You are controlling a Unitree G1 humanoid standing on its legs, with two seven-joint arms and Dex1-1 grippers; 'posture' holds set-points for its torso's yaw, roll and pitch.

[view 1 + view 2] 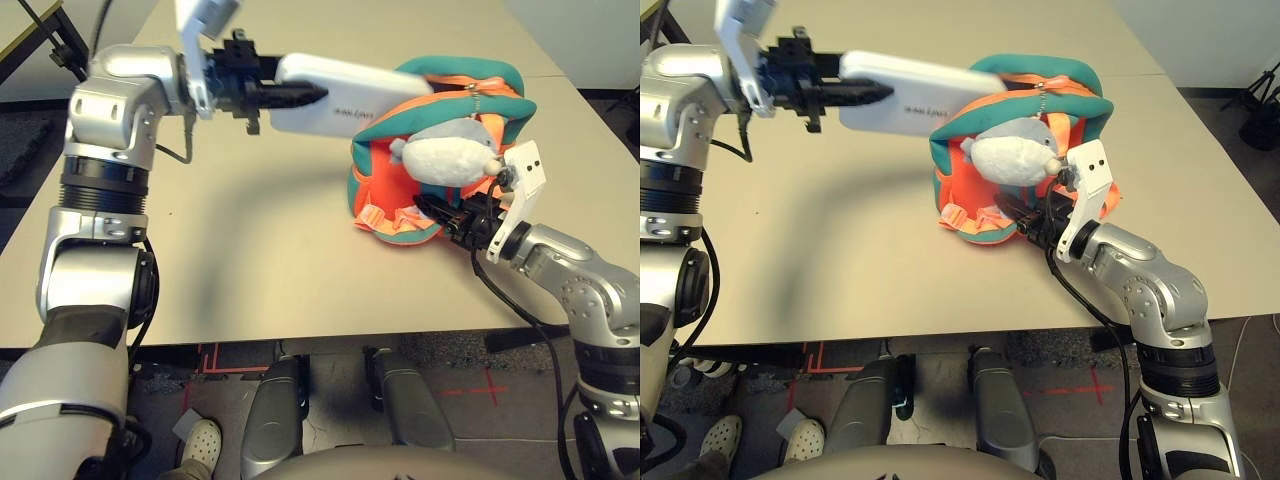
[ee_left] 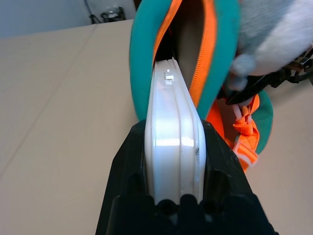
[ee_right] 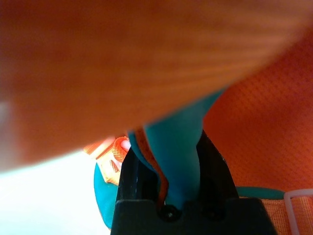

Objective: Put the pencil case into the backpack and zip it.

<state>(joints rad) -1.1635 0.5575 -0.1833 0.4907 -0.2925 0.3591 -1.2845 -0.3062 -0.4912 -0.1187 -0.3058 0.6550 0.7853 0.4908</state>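
Note:
My left gripper (image 1: 285, 97) is shut on the near end of the white pencil case (image 1: 350, 95), held level above the table. The case's far end pokes into the open zipped mouth of the orange and teal backpack (image 1: 390, 180), as the left wrist view shows with the pencil case (image 2: 175, 132) between teal edges. A grey-white plush toy (image 1: 450, 150) hangs on the backpack's front. My right gripper (image 1: 445, 218) is low at the backpack's near side, shut on the backpack's teal trim (image 3: 173, 152).
The beige table (image 1: 250, 250) stretches out to the left of and in front of the backpack. A dark stand (image 1: 60, 40) is beyond the far left corner. A person's shoe (image 1: 203, 440) shows on the floor below the table edge.

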